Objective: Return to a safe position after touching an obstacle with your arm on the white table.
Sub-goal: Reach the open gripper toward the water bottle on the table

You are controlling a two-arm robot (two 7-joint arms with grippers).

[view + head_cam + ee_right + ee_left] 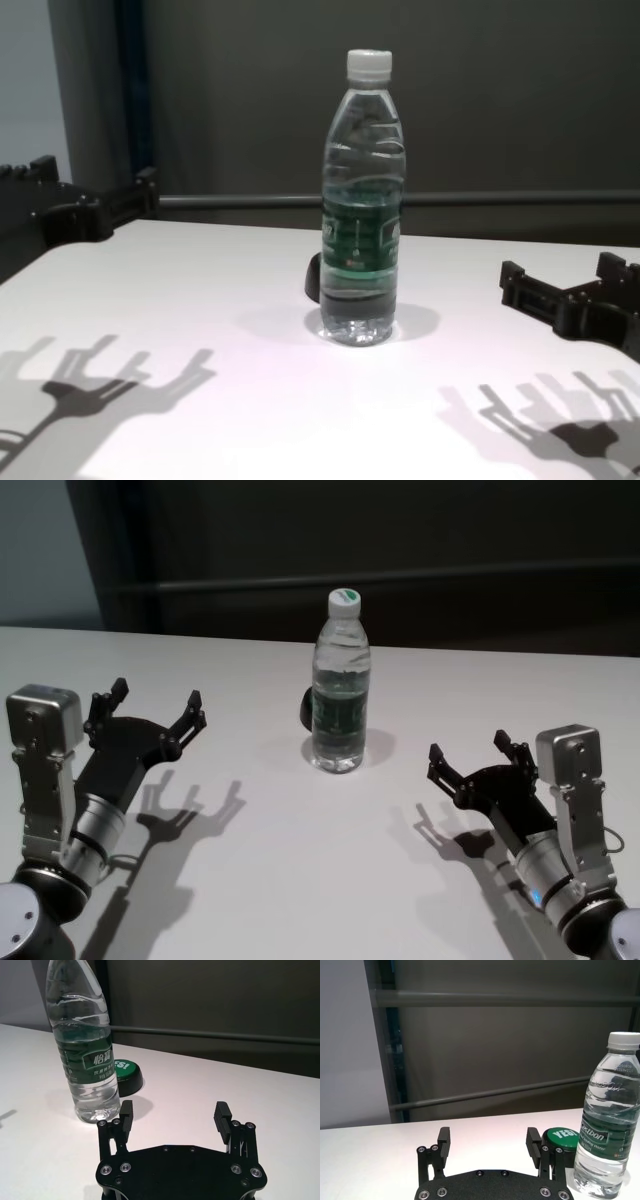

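Observation:
The obstacle, a clear water bottle [340, 690] with a white cap and dark green label, stands upright mid-table on the white table [300, 880]. It also shows in the left wrist view [607, 1125], the right wrist view [85, 1055] and the chest view [363, 200]. My left gripper [158, 712] is open and empty, raised left of the bottle and apart from it; its fingers [443, 1141] show in the left wrist view. My right gripper [470, 758] is open and empty, right of the bottle and nearer me; it also shows in the right wrist view [172, 1112].
A small dark round lump with a green top [122, 1074] sits right behind the bottle; it also shows in the left wrist view [561, 1139]. A dark grey wall with a horizontal rail [400, 575] runs behind the table's far edge.

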